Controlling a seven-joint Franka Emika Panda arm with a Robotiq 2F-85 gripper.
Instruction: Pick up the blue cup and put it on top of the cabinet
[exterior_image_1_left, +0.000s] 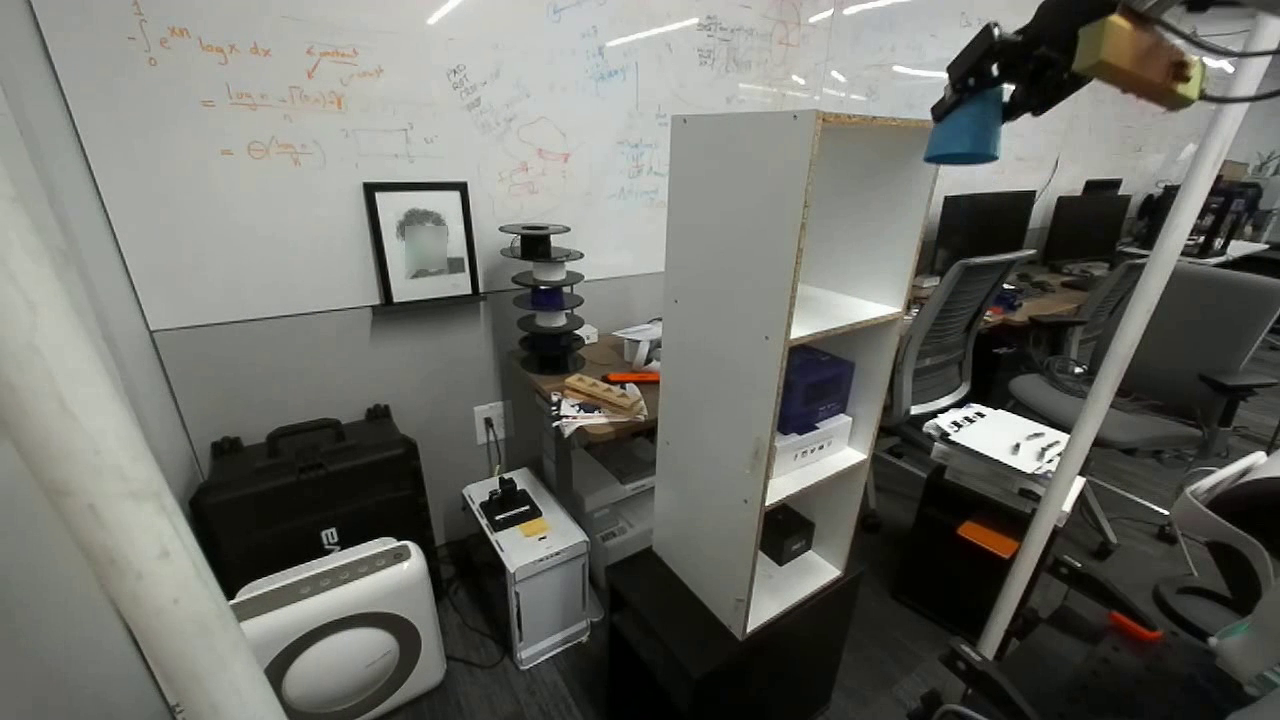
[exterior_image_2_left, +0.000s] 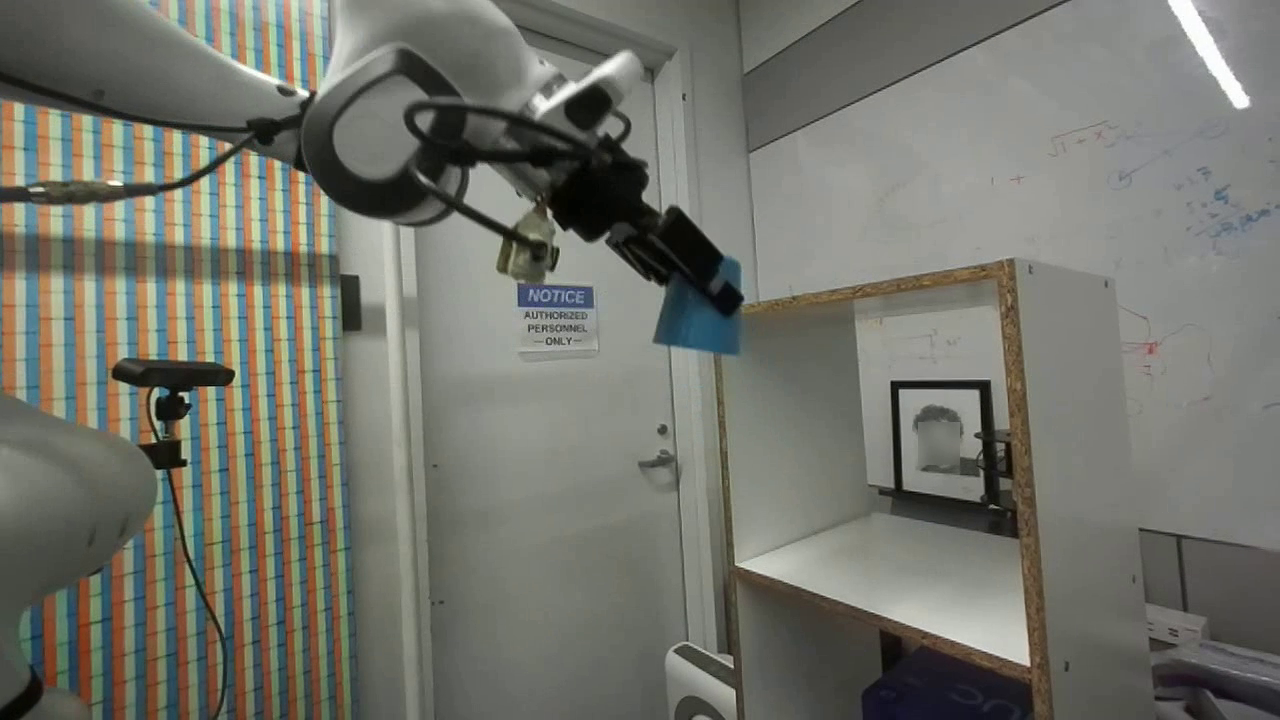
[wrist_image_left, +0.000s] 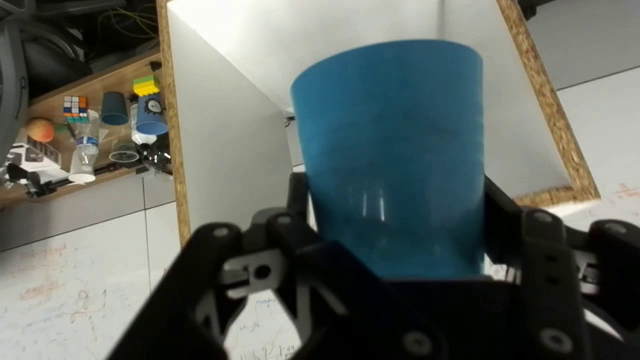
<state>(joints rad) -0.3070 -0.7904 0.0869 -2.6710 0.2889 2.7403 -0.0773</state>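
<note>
The blue cup (exterior_image_1_left: 965, 135) is light blue and tapered; it also shows in an exterior view (exterior_image_2_left: 693, 325) and in the wrist view (wrist_image_left: 395, 125). My gripper (wrist_image_left: 395, 200) is shut on the cup's narrower end, one finger on each side; it also shows in an exterior view (exterior_image_1_left: 972, 95). The cup hangs in the air, wider end down, slightly tilted. The cabinet (exterior_image_1_left: 735, 350) is a tall white open-fronted unit with bare chipboard edges, also in an exterior view (exterior_image_2_left: 1080, 450). The cup is outside its open front, near the height of the top edge. The cabinet's top surface is hidden.
The upper compartment's shelf (exterior_image_2_left: 900, 570) is bare white. A purple box (exterior_image_1_left: 818, 388) on a white box and a small black box (exterior_image_1_left: 787, 533) sit in lower compartments. A white pole (exterior_image_1_left: 1125, 340) stands near the arm. A desk with loose objects (wrist_image_left: 115, 112) lies beyond the cabinet.
</note>
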